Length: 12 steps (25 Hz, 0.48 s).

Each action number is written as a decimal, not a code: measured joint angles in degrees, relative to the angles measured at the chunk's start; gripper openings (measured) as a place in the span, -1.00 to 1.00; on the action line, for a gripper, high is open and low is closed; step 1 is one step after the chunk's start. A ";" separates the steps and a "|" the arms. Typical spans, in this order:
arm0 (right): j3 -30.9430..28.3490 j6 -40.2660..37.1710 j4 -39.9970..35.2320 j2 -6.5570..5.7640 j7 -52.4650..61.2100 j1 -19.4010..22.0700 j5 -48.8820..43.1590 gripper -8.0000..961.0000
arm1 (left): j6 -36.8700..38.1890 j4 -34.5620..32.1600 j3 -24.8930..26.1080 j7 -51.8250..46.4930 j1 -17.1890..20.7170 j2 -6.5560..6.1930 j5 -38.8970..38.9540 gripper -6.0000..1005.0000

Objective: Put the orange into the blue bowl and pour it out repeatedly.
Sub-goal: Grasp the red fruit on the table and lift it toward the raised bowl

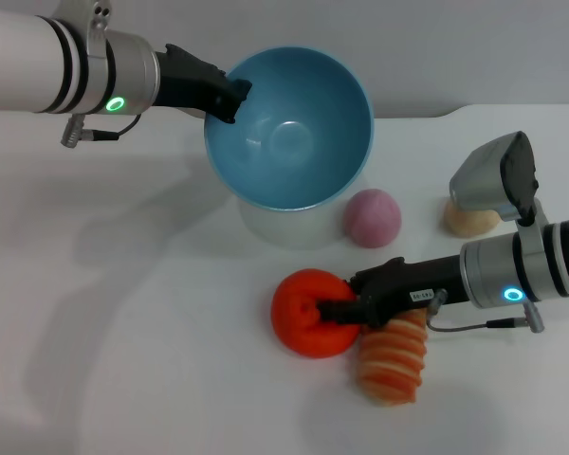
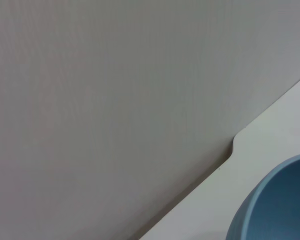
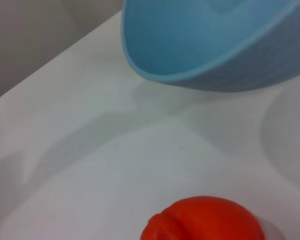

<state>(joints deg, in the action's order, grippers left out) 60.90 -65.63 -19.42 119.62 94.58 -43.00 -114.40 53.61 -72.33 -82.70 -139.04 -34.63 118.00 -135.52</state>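
The blue bowl [image 1: 341,104] is held off the white table, tilted with its empty inside facing me. My left gripper [image 1: 229,95] is shut on its far-left rim. The bowl also shows in the left wrist view [image 2: 275,210] and the right wrist view [image 3: 200,45]. The orange [image 1: 302,318] lies on the table in front of the bowl, with its puckered nub towards my right gripper [image 1: 339,311]. That gripper's black fingers are pressed into the orange's right side. The orange shows low in the right wrist view [image 3: 205,220].
A pink ball [image 1: 373,217] lies right of the bowl. An orange-and-cream striped roll [image 1: 393,360] lies under my right gripper's arm. A beige object [image 1: 469,218] sits at the far right. The table's back edge [image 1: 455,112] runs behind the bowl.
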 joint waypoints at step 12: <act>-0.38 -4.94 -2.76 -0.45 -6.58 2.64 6.34 -0.51 | -0.92 0.58 0.02 0.07 -0.49 -0.11 -0.34 -0.99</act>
<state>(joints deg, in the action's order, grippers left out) 60.51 -70.57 -22.17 119.18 88.00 -40.36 -108.06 52.69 -71.75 -82.68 -138.97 -35.11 117.88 -135.86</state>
